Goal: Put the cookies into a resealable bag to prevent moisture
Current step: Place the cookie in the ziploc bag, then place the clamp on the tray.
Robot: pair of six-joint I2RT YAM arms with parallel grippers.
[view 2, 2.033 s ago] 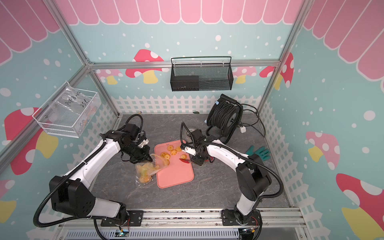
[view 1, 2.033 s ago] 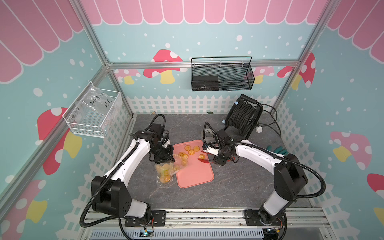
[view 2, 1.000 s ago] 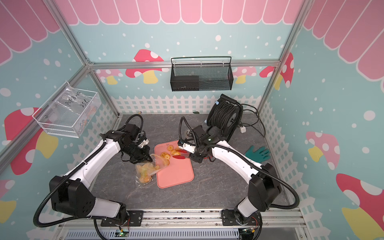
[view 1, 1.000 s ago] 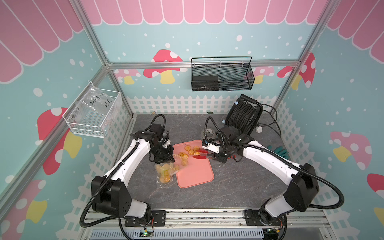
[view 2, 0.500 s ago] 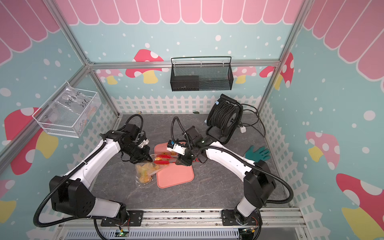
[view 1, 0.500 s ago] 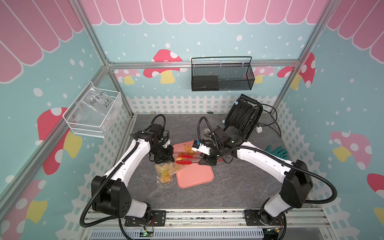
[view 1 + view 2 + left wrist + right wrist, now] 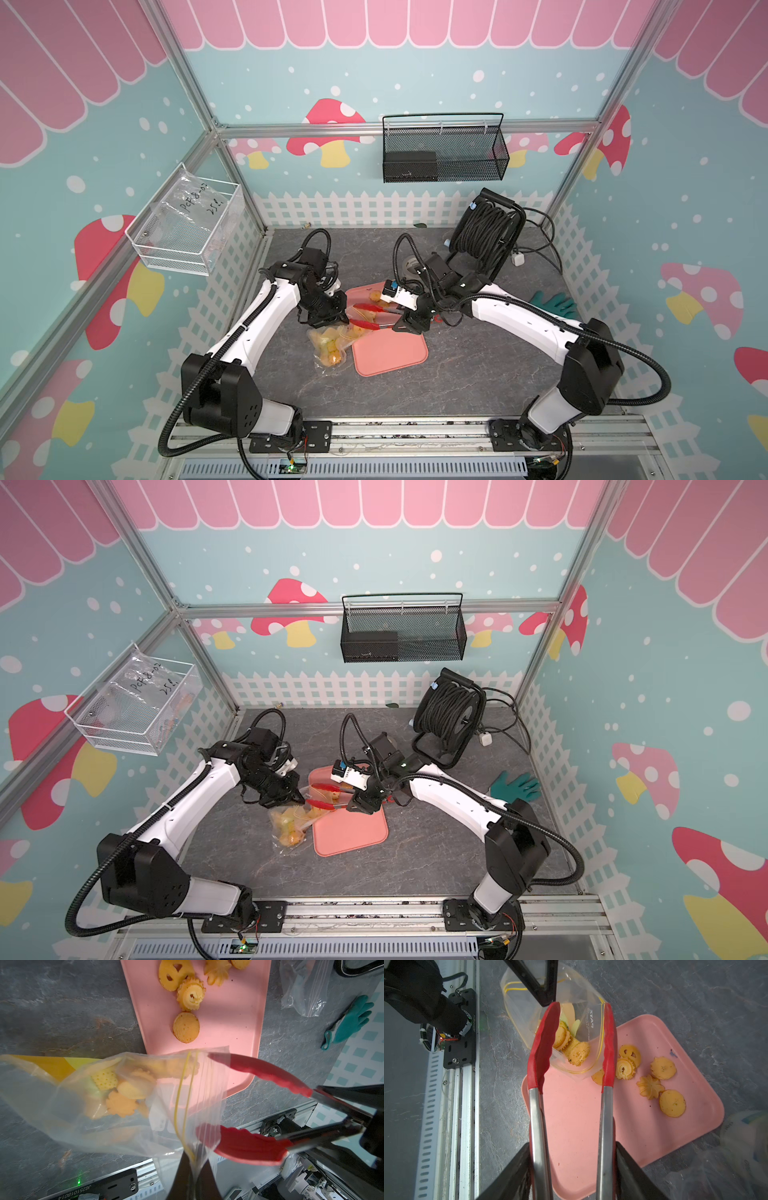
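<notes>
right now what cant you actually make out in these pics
- Cookies inside the bag: count unclear in the left wrist view, cloudy plastic and overlap.
- One cookie on the tray: half hidden behind the tongs, right wrist view.
- Dark box in the black mesh basket: too small to identify, both top views.
- Writing in the wire basket: too small to read, both top views.

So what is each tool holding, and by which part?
Left tool pinches the resealable bag at its zip-strip mouth edge. Right tool holds the red-tipped tongs by their metal arms, tips spread apart.
</notes>
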